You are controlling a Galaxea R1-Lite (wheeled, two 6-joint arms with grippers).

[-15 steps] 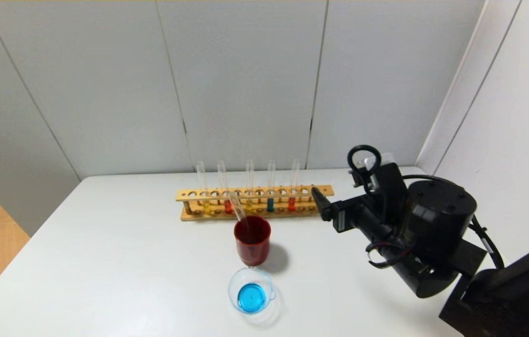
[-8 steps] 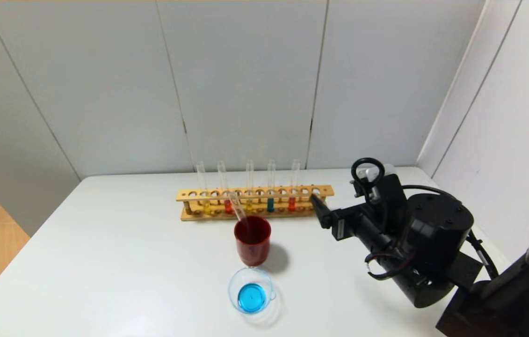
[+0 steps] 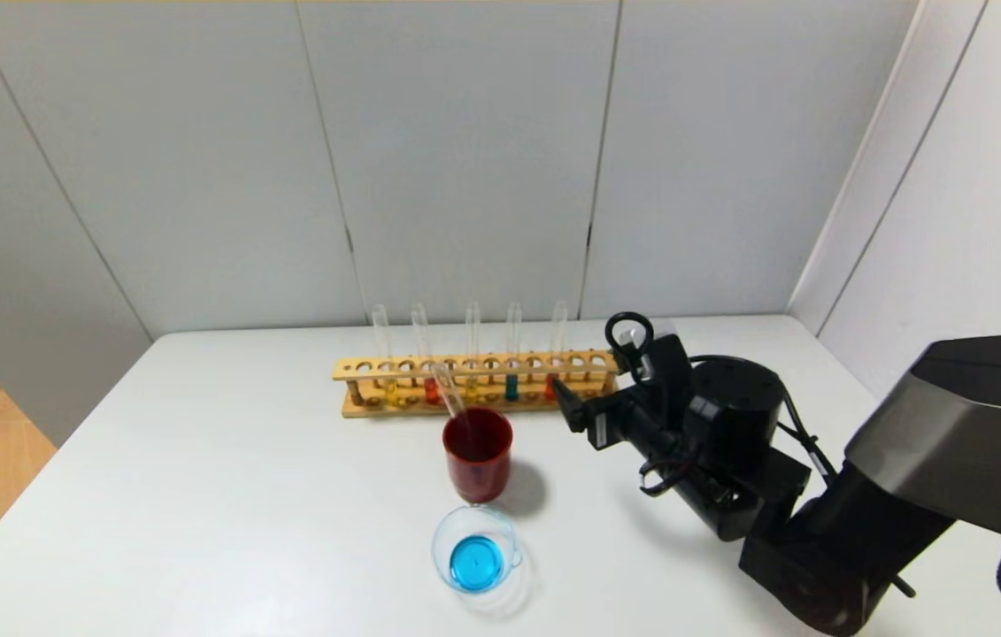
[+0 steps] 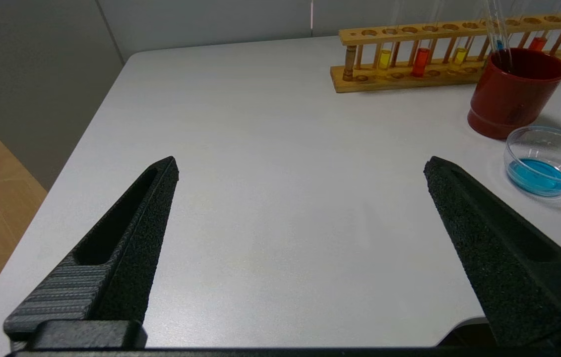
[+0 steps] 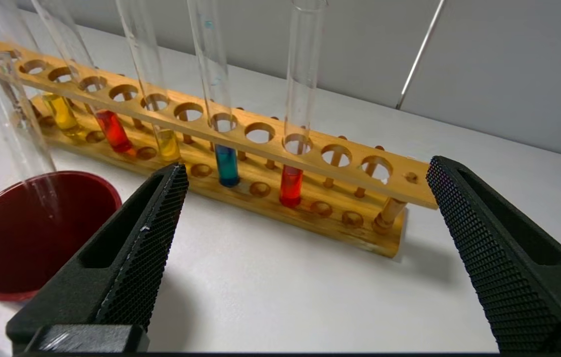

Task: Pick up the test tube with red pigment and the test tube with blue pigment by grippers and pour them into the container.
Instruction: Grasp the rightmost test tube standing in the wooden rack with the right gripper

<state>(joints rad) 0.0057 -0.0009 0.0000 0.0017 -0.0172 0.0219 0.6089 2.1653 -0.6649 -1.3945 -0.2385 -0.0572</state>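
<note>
Right gripper (image 5: 305, 173) is spread wide just in front of the rack (image 5: 340, 163), lined up on the red tube (image 5: 291, 184) in its slot, so coming in crooked could bump the teal tube (image 5: 225, 166) beside it or miss the slim glass.

At lower right of the head view, the matte black right arm (image 3: 721, 442) is showing a round drum joint, looping black cables and a grey-shelled upper link. Both wrist views are showing long, tapering black jaws with knurled inner faces.
</note>
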